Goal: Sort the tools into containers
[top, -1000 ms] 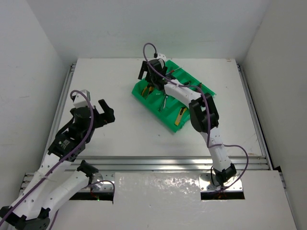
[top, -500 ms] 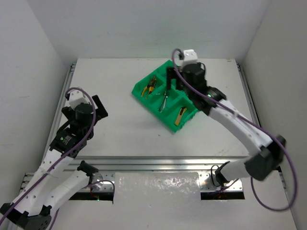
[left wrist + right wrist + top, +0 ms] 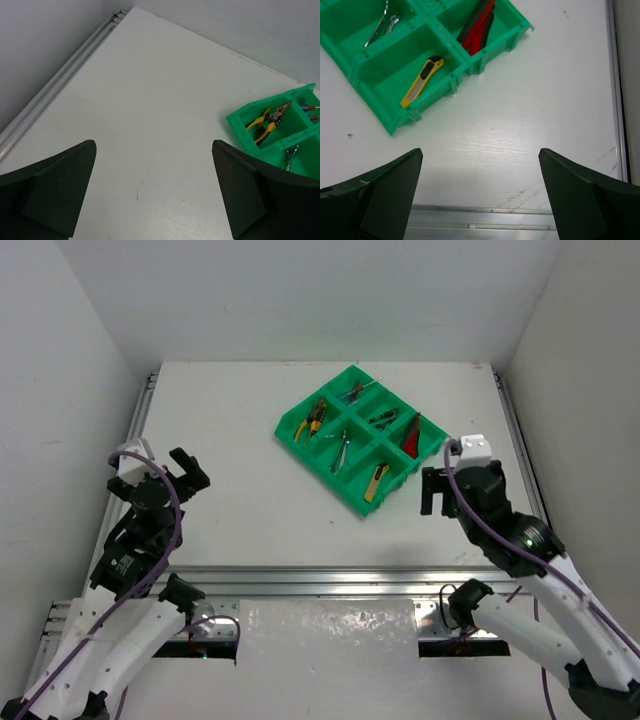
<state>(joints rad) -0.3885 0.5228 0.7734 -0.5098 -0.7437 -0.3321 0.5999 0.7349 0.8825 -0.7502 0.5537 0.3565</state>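
Note:
The bright green tray (image 3: 290, 427) sits at the far middle of the table. Its compartments hold yellow-handled pliers (image 3: 315, 420), a metal wrench (image 3: 341, 452), a yellow utility knife (image 3: 378, 480), red-handled pliers (image 3: 411, 437), thin screwdrivers (image 3: 352, 393) and small dark bits (image 3: 381, 419). My left gripper (image 3: 180, 470) is open and empty over the left side of the table, well away from the tray. My right gripper (image 3: 433, 490) is open and empty just right of the tray's near corner. The knife (image 3: 422, 81) and red pliers (image 3: 477, 26) show in the right wrist view, the yellow pliers (image 3: 266, 123) in the left wrist view.
Metal rails run along the table's left edge (image 3: 128, 455), right edge (image 3: 522, 455) and near edge (image 3: 350, 575). White walls enclose the table on three sides.
My right arm has pulled back from over the tray to the near right of it, with its gripper empty. My left arm has drawn back toward the left edge.

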